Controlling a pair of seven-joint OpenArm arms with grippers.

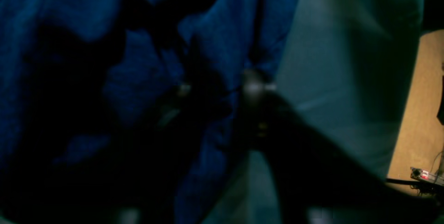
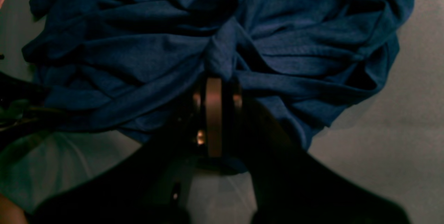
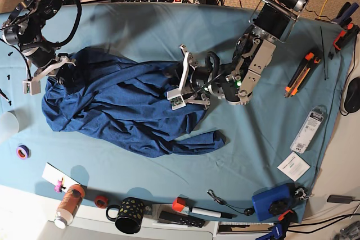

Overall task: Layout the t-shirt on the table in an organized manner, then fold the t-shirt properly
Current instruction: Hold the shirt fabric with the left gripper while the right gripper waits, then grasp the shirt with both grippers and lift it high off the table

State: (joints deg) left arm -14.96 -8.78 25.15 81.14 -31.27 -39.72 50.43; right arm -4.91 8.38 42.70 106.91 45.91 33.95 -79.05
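The navy t-shirt (image 3: 124, 111) lies crumpled on the left half of the teal table (image 3: 140, 26). My right gripper (image 3: 54, 73) is at its upper left corner. In the right wrist view that gripper (image 2: 218, 80) is shut on a bunched fold of the t-shirt (image 2: 138, 54). My left gripper (image 3: 179, 82) sits at the garment's right edge. In the blurred left wrist view its fingers (image 1: 253, 87) stand apart, and t-shirt (image 1: 86, 78) fabric shows beyond them, beside bare table (image 1: 347, 61).
An orange utility knife (image 3: 301, 74), a white packet (image 3: 311, 125) and a paper card (image 3: 293, 166) lie to the right. A blue device (image 3: 270, 203), a black mug (image 3: 128, 214), an orange bottle (image 3: 67, 203) and tape rolls (image 3: 22, 152) line the front edge.
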